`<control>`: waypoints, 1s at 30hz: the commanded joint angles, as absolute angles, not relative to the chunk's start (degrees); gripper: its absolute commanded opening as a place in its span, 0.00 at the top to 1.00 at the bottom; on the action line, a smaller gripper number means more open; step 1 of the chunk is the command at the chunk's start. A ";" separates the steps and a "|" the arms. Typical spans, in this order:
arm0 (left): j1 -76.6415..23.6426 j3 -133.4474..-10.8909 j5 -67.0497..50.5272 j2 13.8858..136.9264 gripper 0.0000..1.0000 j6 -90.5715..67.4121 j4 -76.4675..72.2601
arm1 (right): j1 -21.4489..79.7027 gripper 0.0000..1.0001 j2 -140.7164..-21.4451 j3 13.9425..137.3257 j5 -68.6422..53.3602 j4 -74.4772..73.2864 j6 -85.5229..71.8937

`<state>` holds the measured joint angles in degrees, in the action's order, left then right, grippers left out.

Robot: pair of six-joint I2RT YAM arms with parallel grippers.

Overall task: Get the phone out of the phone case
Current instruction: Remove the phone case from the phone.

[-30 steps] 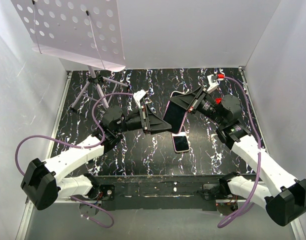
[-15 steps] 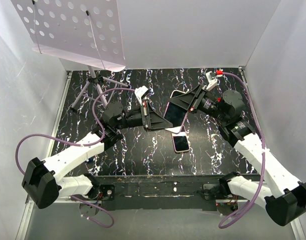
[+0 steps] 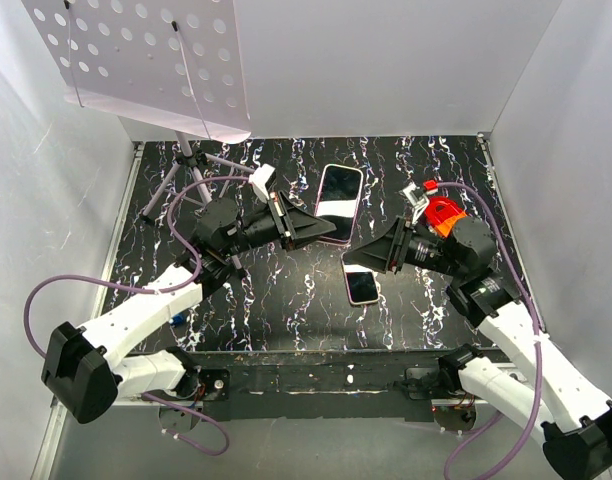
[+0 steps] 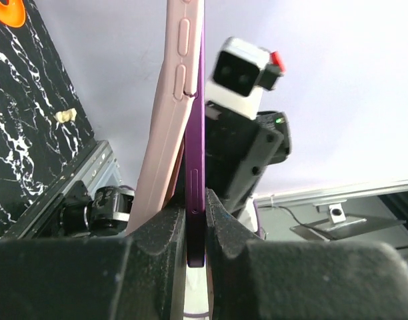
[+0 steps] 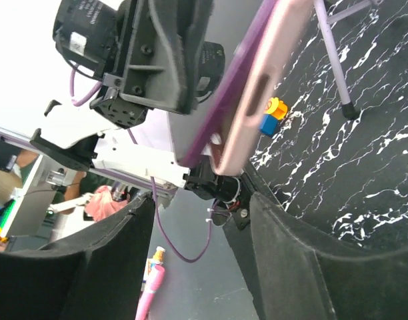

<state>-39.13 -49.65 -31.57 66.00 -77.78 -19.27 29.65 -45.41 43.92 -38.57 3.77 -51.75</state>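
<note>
My left gripper (image 3: pixel 324 228) is shut on the lower edge of the purple phone (image 3: pixel 338 203) and holds it above the table, screen up. In the left wrist view the phone's purple edge (image 4: pixel 195 200) sits pinched between the pads (image 4: pixel 165 230). The pink phone case (image 4: pixel 169 120) stands peeled away from the phone along the left side. My right gripper (image 3: pixel 371 252) hangs open just right of and nearer than the phone, touching nothing. In the right wrist view the phone and pink case (image 5: pixel 257 80) slant above the spread fingers (image 5: pixel 291 233).
A second small phone (image 3: pixel 362 286) lies flat on the black marbled table (image 3: pixel 286 310). A tripod (image 3: pixel 186 170) carrying a perforated white plate (image 3: pixel 146 60) stands at the back left. A small yellow and blue block (image 5: pixel 269 117) lies on the table. White walls enclose the table.
The right gripper opened, let go of the phone's far end and drew back toward the near side. The left gripper closed fully and carried the phone toward the back.
</note>
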 commanded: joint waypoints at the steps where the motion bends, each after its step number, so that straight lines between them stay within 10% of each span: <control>1: -38.76 -49.84 -28.56 62.93 1.00 -83.04 -25.13 | 30.67 0.43 -47.10 37.98 -38.23 22.91 -61.77; 22: -38.76 -48.25 -27.68 62.23 1.00 -86.13 -27.78 | 31.99 0.70 -48.69 39.29 -25.84 24.61 -63.11; 30: -38.85 -47.37 -27.86 62.05 1.00 -86.66 -28.30 | 31.99 0.65 -51.85 40.25 -23.82 26.45 -63.89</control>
